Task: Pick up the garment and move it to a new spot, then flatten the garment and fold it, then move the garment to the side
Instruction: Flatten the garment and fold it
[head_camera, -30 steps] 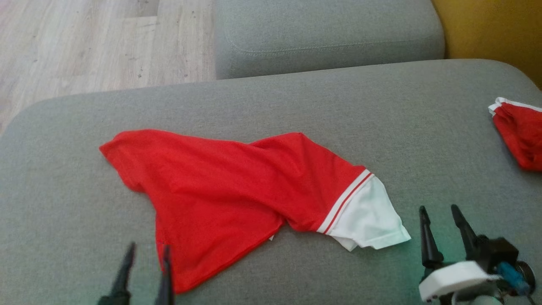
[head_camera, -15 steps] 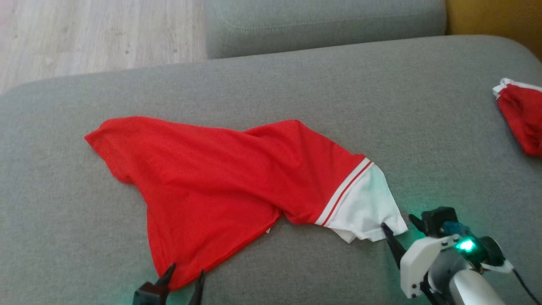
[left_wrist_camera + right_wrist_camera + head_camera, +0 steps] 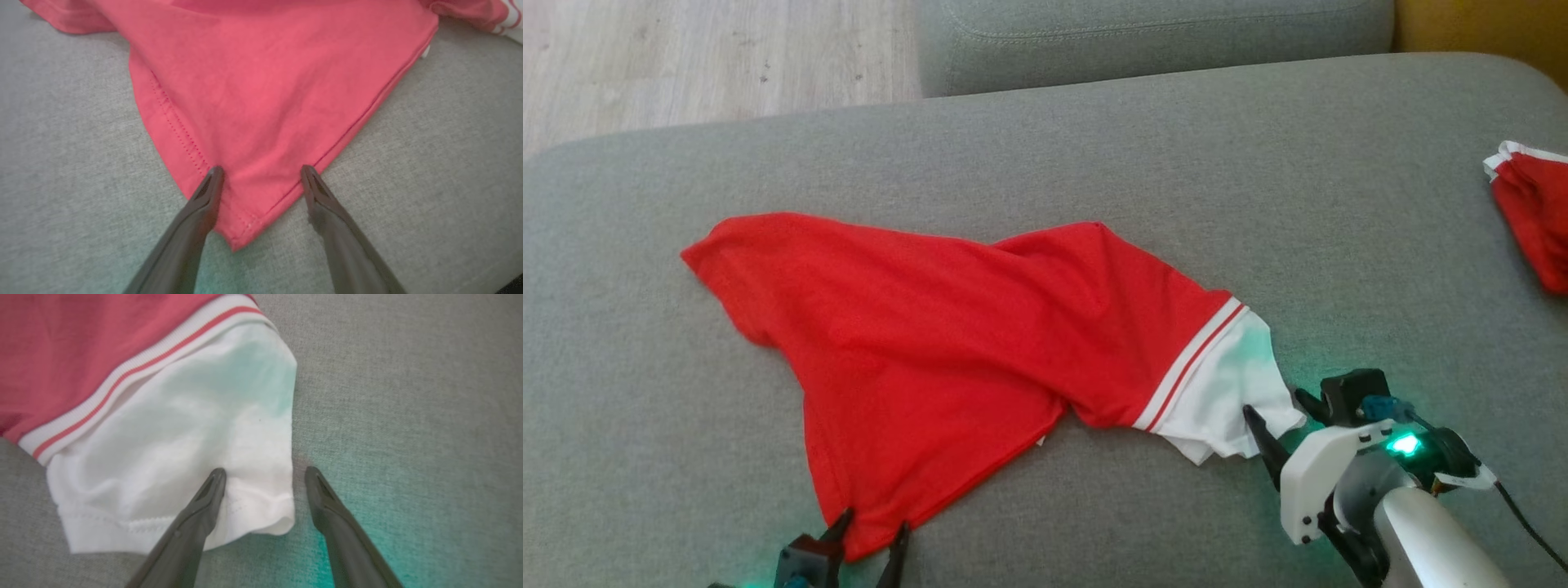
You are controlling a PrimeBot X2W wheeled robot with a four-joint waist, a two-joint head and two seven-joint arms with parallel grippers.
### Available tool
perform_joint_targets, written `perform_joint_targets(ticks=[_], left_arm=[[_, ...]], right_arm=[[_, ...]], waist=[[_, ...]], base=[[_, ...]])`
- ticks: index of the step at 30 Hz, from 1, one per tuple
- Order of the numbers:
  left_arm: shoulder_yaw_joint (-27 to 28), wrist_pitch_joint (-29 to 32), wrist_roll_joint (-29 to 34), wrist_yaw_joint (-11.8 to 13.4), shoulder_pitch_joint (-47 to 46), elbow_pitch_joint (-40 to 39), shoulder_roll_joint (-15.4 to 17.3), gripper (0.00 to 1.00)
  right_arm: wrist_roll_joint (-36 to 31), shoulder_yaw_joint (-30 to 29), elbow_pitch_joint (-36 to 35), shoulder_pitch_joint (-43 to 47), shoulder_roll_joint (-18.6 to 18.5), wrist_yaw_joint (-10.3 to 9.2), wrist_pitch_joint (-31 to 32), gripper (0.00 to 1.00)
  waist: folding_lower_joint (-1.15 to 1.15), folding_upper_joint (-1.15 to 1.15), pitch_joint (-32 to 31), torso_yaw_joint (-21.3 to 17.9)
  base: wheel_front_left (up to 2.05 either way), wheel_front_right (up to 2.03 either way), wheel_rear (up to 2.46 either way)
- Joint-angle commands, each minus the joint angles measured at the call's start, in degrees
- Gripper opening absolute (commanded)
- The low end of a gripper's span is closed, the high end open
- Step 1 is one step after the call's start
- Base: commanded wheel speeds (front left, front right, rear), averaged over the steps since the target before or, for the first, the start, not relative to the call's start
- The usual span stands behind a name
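Moved: left pincer and right pincer, down onto the garment.
Garment: red with a white sleeve, rumpled across mid-frame on the grey sofa cushion.
Left pincer: lower left, spread wide astride the red hem corner.
Right pincer: lower right, spread wide, one finger on the white sleeve, the other on the cushion.

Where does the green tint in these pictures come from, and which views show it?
Head view: a green lamp behind the right gripper tints the cushion; fainter glow by the left gripper. Right wrist view: teal cast on the white sleeve and cushion. Left wrist view: faint green patch on cushion.
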Motion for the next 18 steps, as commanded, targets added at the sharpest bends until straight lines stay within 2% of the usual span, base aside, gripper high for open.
perform_joint_targets(ticks=[1, 9, 18], left_arm=[[0.74, 0.96, -0.52, -0.43, -1.28, -0.02, 0.93, 1.00], [-2.33, 4.80, -2.20, -1.88, -0.41, 0.19, 2.62, 1.00], [-5.10, 8.78, -5.00, -2.49, 0.95, -3.79, 6.47, 1.00]], right_arm=[[0.68, 2.85, 0.28, -0.46, 0.09, -0.04, 1.17, 1.00], [2.32, 4.75, -0.23, -0.74, -0.97, -0.04, 2.08, 1.00], [3.15, 5.26, -1.51, -0.52, -2.27, -0.04, 2.68, 1.00]], waist=[[0.00, 0.00, 0.05, -0.05], [0.00, 0.00, 0.09, -0.36], [0.00, 0.00, 0.74, -0.62]], base=[[0.00, 0.00, 0.00], [0.00, 0.00, 0.00], [0.00, 0.00, 0.00]])
